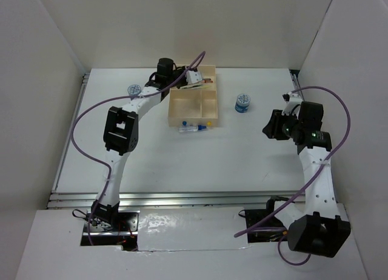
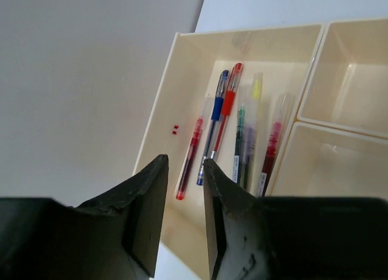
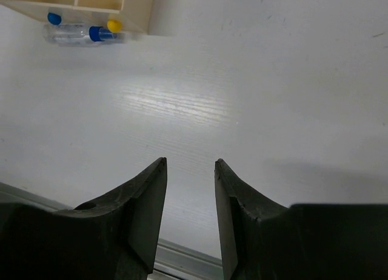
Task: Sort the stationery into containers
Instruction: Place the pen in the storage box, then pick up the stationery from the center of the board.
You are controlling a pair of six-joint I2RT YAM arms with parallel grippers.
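The left arm covers much of the tray's [image 1: 180,107] far long compartment in the top view, and the second patterned cylinder [image 1: 133,89] peeks out beside that arm's forearm, partly cut off. The right wrist view catches only the tray's near corner. There a tiny blue piece [image 3: 54,17] and a tiny yellow piece [image 3: 113,25] sit at the near wall (whether inside or against it, I cannot tell).

There are two cylinders. The other one [image 1: 243,102] stands in the open on the surface [image 1: 242,159], right of the tray. One clear bottle with a blue cap [image 1: 192,128] lies on the surface just beside the tray's near edge.

About six pens [image 2: 227,107] lie side by side in the long compartment, with red, blue, green, yellow and purple showing. They overlap, so the count is unsure.

The left hand [image 2: 185,165] hangs over that compartment, its fingers a little apart and nothing between them. The right hand [image 3: 190,165] is over bare surface well right of the tray, fingers likewise parted and empty.
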